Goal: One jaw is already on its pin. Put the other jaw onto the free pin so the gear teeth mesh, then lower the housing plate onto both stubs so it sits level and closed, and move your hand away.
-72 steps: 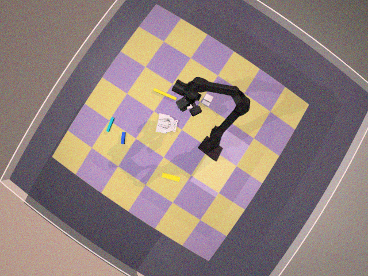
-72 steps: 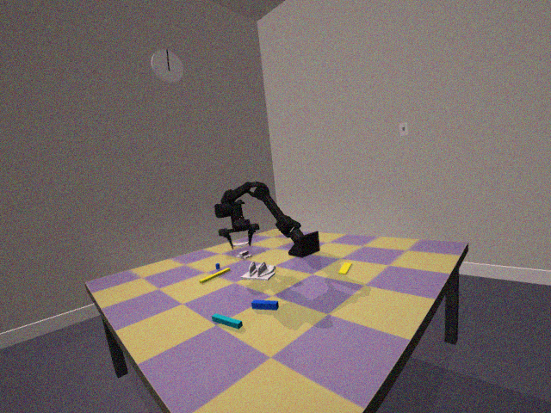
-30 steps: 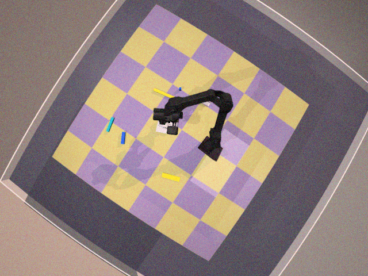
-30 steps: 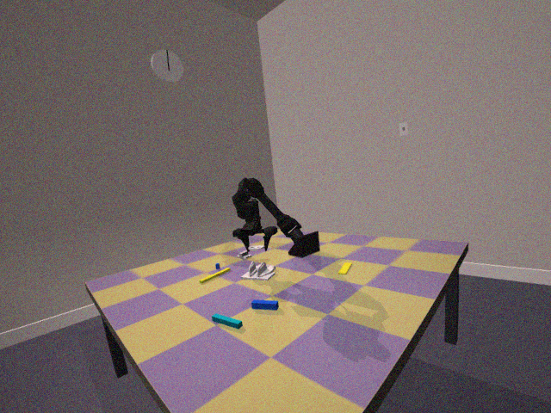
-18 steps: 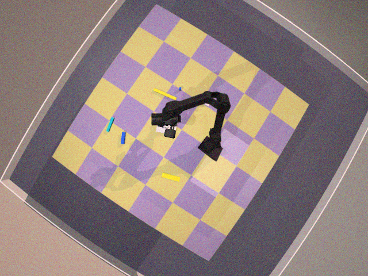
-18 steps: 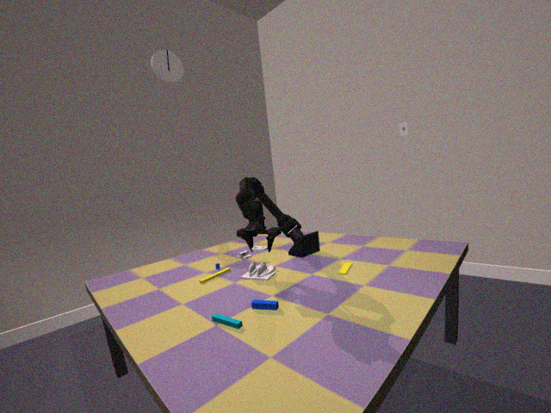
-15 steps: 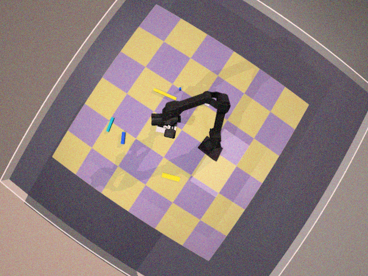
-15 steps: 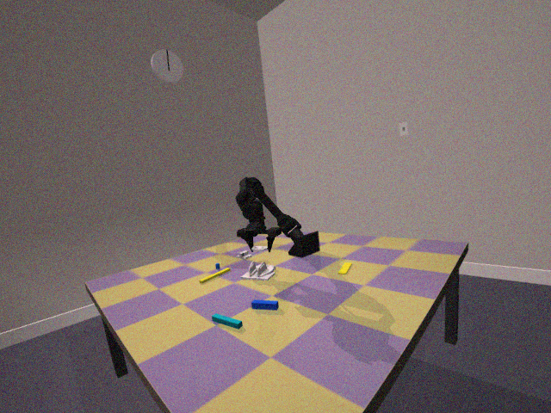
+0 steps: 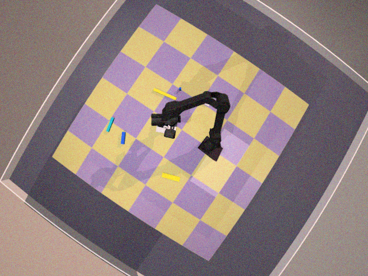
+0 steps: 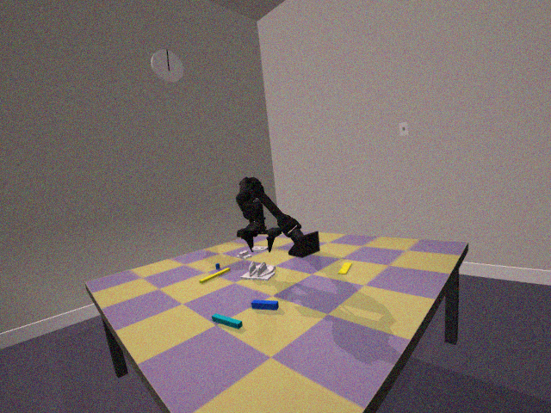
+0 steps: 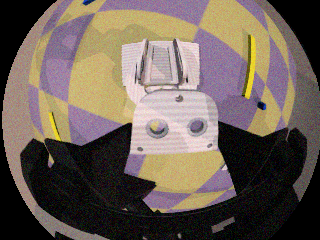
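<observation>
My gripper (image 10: pixel 261 250) (image 11: pixel 174 126) is shut on the white housing plate (image 11: pixel 175 106) (image 10: pixel 259 248), gripped by its two side edges. The plate has two round holes and looks about level. It is held above the table, and in the wrist view it overlaps the near end of the gripper base. That white base (image 9: pixel 160 129) (image 10: pixel 257 277) (image 11: pixel 130 55) lies on the table. Two jaws, the left (image 11: pixel 142 62) and the right (image 11: pixel 181 62), stand on it side by side, nearly parallel. Their gear ends, the pins and the stubs are mostly hidden under the plate.
A small white part (image 10: pixel 243 255) lies behind the base. A long yellow bar (image 9: pixel 164 94) (image 10: pixel 214 274) (image 11: pixel 249 67) and a tiny blue block (image 9: pixel 180 88) (image 10: pixel 217 266) (image 11: pixel 261 106) lie nearby. Farther off are a blue bar (image 9: pixel 123 138), a teal bar (image 9: pixel 110 124) and another yellow bar (image 9: pixel 171 177).
</observation>
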`<state>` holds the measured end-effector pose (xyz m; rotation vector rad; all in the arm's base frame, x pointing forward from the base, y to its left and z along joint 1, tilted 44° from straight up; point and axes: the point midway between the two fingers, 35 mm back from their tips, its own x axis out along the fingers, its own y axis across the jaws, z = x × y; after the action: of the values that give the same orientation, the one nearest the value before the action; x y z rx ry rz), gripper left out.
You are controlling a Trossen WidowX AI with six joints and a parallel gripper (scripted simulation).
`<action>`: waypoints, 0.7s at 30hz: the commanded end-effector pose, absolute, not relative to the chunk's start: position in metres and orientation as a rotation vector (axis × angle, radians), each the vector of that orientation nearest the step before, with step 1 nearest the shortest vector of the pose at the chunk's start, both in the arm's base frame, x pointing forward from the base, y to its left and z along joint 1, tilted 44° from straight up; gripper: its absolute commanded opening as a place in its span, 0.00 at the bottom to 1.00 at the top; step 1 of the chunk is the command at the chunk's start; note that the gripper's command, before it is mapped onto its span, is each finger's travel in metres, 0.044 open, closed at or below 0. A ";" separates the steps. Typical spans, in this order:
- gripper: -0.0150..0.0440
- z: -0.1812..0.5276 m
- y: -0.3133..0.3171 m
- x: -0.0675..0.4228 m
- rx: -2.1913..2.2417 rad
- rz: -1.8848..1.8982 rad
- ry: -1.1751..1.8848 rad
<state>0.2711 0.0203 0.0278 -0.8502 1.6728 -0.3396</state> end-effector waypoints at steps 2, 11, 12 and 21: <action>0.85 0.027 0.021 0.271 -0.845 -0.335 1.675; 0.85 0.023 0.026 0.263 -0.845 -0.335 1.675; 0.85 0.022 0.027 0.262 -0.845 -0.335 1.675; 0.85 0.022 0.027 0.262 -0.845 -0.335 1.675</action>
<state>0.2626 0.0261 0.0229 -0.8549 1.6751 -0.3344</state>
